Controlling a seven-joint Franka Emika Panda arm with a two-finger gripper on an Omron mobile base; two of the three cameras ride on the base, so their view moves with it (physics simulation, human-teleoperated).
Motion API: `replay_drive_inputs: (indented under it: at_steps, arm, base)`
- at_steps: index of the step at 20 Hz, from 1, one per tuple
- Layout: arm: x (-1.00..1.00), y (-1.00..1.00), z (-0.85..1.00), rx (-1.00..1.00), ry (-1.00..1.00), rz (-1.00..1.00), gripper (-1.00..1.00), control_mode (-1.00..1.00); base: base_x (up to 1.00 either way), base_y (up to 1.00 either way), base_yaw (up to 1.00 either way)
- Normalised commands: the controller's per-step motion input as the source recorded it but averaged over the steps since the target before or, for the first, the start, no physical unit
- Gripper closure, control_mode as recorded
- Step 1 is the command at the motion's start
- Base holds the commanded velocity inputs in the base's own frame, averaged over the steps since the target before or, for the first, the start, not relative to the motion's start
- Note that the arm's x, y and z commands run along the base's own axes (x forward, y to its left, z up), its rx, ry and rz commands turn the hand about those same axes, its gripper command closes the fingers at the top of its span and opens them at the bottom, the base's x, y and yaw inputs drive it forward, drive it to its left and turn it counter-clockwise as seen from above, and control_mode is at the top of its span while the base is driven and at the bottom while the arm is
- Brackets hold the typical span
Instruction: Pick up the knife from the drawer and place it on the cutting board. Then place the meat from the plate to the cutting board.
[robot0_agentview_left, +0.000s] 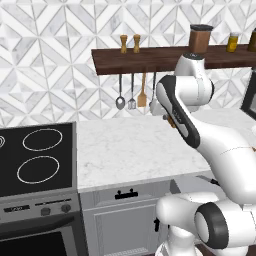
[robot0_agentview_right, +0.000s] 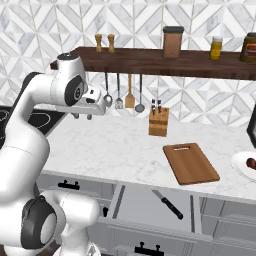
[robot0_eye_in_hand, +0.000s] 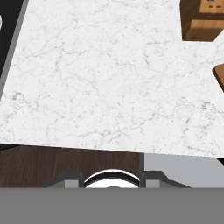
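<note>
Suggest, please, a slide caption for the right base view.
Open drawer holds the knife; cutting board bare on the marble counter.

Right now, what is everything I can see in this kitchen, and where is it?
knife: one, black handle, silver blade, in the open drawer
cutting board: one, brown, on the counter
plate: one, white, right counter edge
meat: one, reddish-brown, on the plate
knife block: one, tan, behind the board
stove: one, black, left
shelf: one, dark wood, holding jars and shakers
utensils: four, hanging under the shelf
gripper: one, white, above the counter, holding nothing
</note>
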Motion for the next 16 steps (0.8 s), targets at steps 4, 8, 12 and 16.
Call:
replay_drive_inputs:
  at_steps: [4,8,12,16]
  arm:
    - [0.00,0.00,0.00,0.00,0.00,0.00,-1.00,1.00]
    - [0.00,0.00,0.00,0.00,0.00,0.00,-1.00,1.00]
    - [0.00,0.00,0.00,0.00,0.00,0.00,-1.00,1.00]
    - [0.00,0.00,0.00,0.00,0.00,0.00,-1.00,1.00]
  base:
    - [0.00,0.00,0.00]
    - [0.00,0.00,0.00]
    - [0.00,0.00,0.00]
    - [-0.08,-0.06,-0.01]
